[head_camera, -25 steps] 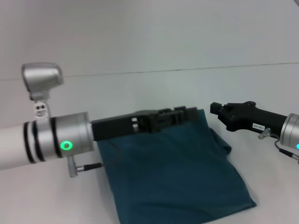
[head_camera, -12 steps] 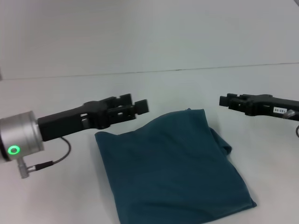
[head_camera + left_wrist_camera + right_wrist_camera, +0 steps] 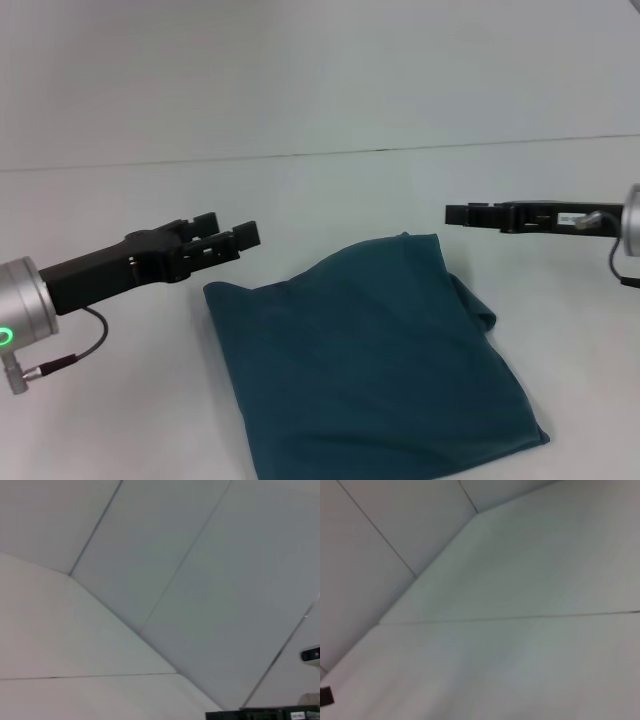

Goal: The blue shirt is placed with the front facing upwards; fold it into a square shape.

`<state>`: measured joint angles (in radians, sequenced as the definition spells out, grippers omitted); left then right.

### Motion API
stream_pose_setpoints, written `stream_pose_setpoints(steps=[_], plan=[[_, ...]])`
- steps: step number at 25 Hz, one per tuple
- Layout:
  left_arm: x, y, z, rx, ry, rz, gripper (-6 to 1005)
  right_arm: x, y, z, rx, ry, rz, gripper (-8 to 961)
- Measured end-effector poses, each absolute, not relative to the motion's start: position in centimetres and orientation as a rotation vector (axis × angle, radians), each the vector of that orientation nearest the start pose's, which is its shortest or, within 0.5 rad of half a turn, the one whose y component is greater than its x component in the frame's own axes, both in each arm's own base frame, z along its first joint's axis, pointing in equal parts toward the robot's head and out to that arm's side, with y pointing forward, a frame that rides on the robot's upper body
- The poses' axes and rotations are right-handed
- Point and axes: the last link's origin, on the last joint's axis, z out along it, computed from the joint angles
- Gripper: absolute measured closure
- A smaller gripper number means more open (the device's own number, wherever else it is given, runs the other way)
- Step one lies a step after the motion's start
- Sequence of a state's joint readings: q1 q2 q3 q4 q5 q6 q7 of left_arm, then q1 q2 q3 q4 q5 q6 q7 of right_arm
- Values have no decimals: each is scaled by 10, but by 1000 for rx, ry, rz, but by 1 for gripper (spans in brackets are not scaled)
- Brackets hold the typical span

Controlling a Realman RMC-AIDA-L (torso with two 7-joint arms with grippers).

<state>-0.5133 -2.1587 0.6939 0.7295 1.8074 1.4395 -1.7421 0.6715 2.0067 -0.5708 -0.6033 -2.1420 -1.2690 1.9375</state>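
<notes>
The large dark teal-blue cotton shirt [image 3: 370, 360] lies on the white bench [image 3: 330, 190] as a folded packet, roughly square but a little skewed, with a loose bulge of cloth at its right edge. No lettering shows on top.

The left hand [image 3: 228, 238] hovers in the air just beyond the packet's far left corner, not touching the cloth; its black fingers [image 3: 243, 233] look spread a little and hold nothing. The right hand [image 3: 462, 215] hangs above the bench on the far right side of the shirt, also apart from it. It is seen edge-on, so I cannot tell if it is spread or pressed together.

I think the fold is nearly done. The risk now is the bulge on the right: the layers there are not flat, so the cloth may spring back and spoil the square. A hand coming low over the packet could also drag the top layer.

One second ago the left arm reached over the far edge of the shirt. Now it has pulled back to the left, and the right arm has turned flat.
</notes>
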Motion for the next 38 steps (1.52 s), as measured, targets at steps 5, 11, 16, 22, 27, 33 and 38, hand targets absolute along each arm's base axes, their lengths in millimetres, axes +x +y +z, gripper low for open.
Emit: stream_pose_setpoints(steps=[5,11,16,22,27,33,38], plan=[[-243,350,-2,-2408,-1098,-988,48,261,407,11,-2342,1230,539,421],[-246,351,-4,-2404,-1109,-964,48,251,412,-11,-2362,1169,447,426],[-246,351,-6,-2402,-1118,-960,49,252,413,-14,-2352,1159,432,430],[-247,351,-8,-2399,-1129,-959,49,254,412,-13,-2346,1162,429,434],[-248,352,-9,-2389,-1135,-955,50,251,411,-18,-2370,1164,420,438],[-247,353,-9,-2388,-1134,-955,52,250,412,-17,-2369,1162,416,657],[-248,354,-9,-2383,-1134,-946,55,248,415,-15,-2356,1150,429,866]])
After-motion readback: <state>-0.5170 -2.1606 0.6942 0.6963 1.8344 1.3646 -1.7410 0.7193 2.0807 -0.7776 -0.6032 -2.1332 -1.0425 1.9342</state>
